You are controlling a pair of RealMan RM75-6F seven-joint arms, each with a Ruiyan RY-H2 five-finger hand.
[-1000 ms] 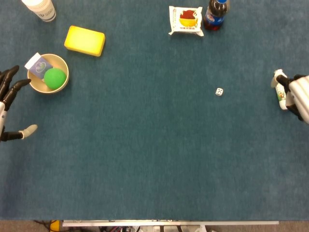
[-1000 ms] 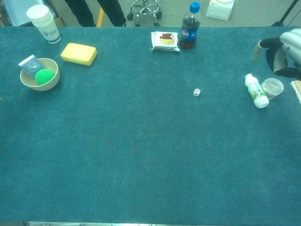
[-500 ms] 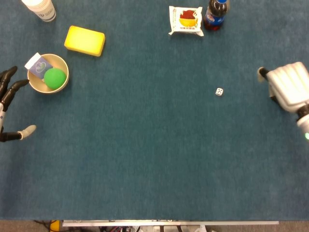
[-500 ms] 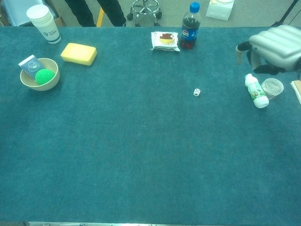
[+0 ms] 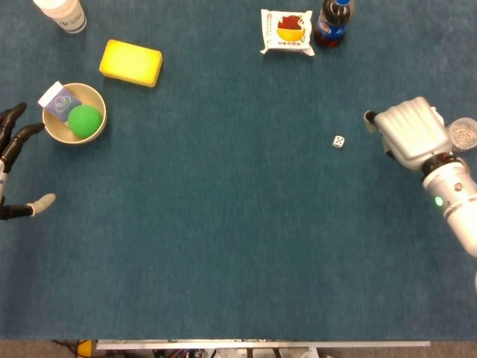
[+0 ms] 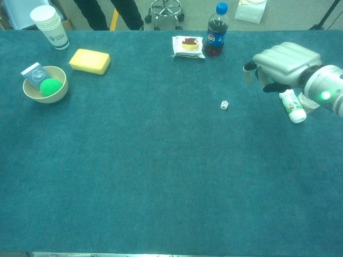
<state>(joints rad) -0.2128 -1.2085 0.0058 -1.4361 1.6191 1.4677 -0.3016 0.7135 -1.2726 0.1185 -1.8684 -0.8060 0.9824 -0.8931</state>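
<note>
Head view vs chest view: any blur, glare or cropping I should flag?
Head view: light even, shadows faint; right hand a little soft; left hand cropped by the frame's left edge. Chest view: sharp, no glare on the table; green indicator light glows on the right wrist; small white bottle partly hidden behind that hand.

- A stack of paper cups point(image 5: 62, 13) stands in the far upper left corner.
- A yellow sponge point(image 5: 131, 63) lies flat, right of and below the cups.
- A snack packet point(image 5: 286, 31) lies at upper centre.
- 1 cola bottle point(image 5: 332, 22) stands upright just right of the packet.
- A blue-green table cloth point(image 5: 223, 246) fills the frame.
- In the chest view, a stool base point(image 6: 167, 9) shows at the top edge.
</note>
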